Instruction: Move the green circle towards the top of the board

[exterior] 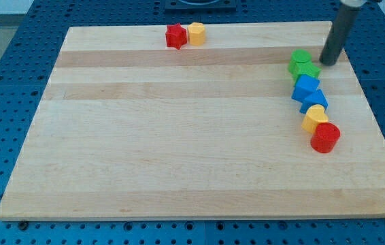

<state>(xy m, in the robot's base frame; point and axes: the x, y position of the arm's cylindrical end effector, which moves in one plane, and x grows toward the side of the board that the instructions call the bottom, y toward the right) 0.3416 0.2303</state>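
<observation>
Rod tip moving beside the green blocks at the board's right edge.

The wooden board [179, 136] carries a chain on the view's right: two green blocks [303, 65], touching and hard to tell apart, two blue blocks [309, 94], a yellow block [314, 118], a red cylinder [326, 137]. A red star [175, 35] touches a yellow block [196, 33] at the view's top. There is no pincer; my tip [328, 63] grips nothing, just right of the greens, not clearly touching.

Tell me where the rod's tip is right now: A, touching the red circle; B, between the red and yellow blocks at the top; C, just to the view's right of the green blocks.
C: my tip is just to the view's right of the green blocks, near the board's right edge.
</observation>
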